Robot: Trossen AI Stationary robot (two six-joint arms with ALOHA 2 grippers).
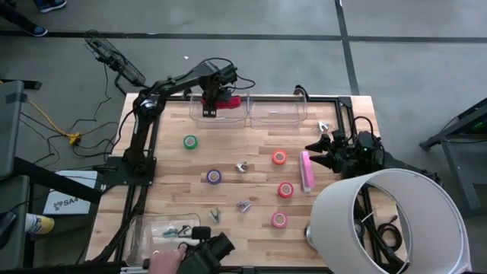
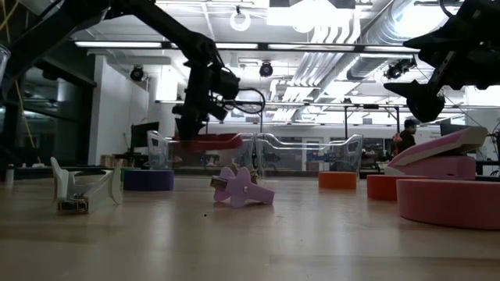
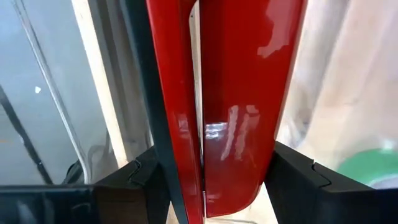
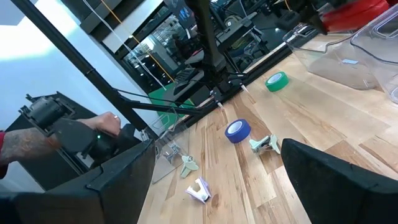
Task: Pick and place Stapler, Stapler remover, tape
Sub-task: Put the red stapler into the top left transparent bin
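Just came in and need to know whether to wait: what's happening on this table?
The left gripper holds a red stapler over the clear bins at the table's far edge, fingers clamped on both sides. The right gripper waits open at the right edge beside a pink stapler. Tape rolls, green, purple and red-pink, and small staple removers lie on the wood.

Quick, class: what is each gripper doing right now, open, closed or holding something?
Left gripper: shut on the red stapler.
Right gripper: open, holding nothing.
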